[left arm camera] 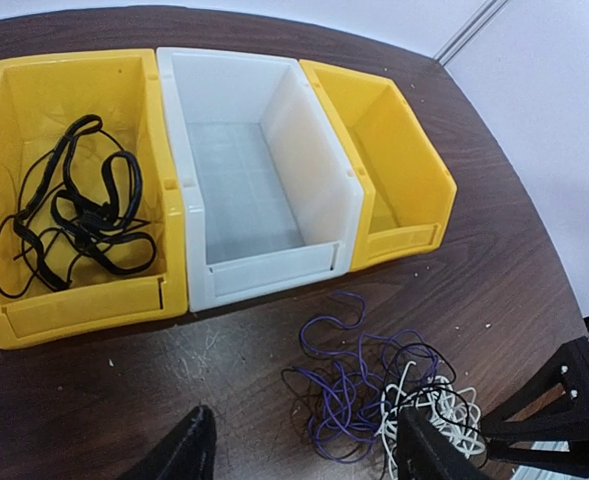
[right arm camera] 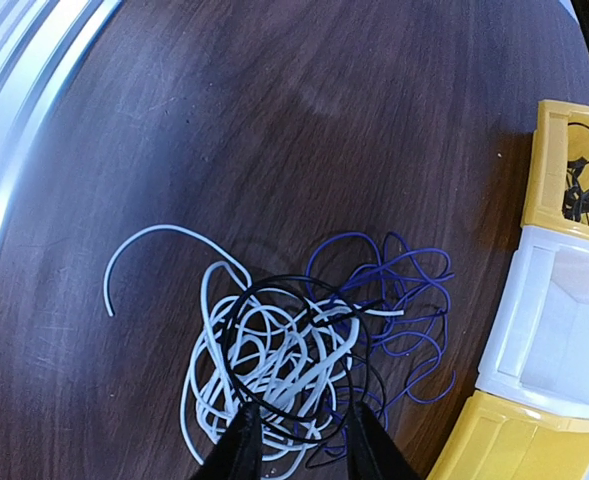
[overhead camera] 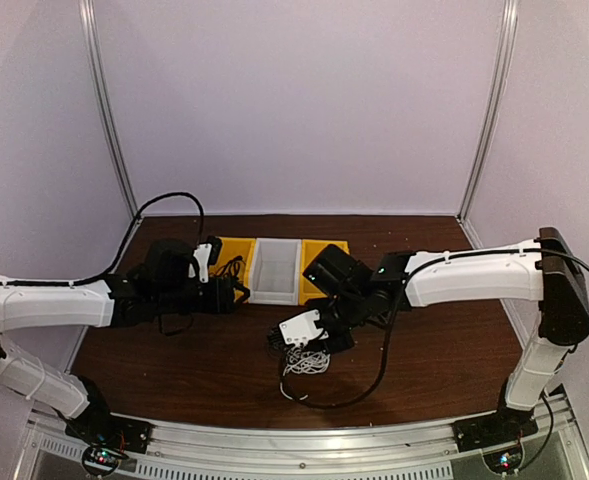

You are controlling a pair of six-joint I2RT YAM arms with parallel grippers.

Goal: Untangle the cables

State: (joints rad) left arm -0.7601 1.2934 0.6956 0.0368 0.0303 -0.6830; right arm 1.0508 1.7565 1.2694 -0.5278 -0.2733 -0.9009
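Note:
A tangle of cables lies on the brown table: a white cable (right arm camera: pixel 274 365), a thin black cable (right arm camera: pixel 294 295) looped over it, and a purple cable (right arm camera: pixel 409 290) beside it. The tangle shows in the top view (overhead camera: pixel 305 362) and in the left wrist view (left arm camera: pixel 374 390). My right gripper (right arm camera: pixel 304 450) is open, low over the tangle, with white and black loops between its fingers. My left gripper (left arm camera: pixel 309 460) is open and empty, above the table between the bins and the tangle. Another black cable (left arm camera: pixel 74 215) lies in the left yellow bin (left arm camera: pixel 169 200).
Three bins stand in a row at the back: the left yellow bin, a white bin (left arm camera: pixel 324 170) and a right yellow bin (left arm camera: pixel 414 160), the last two holding nothing. The table's metal front rail (right arm camera: pixel 14 110) runs near the tangle. The right arm's black hose (overhead camera: pixel 374 385) loops over the table.

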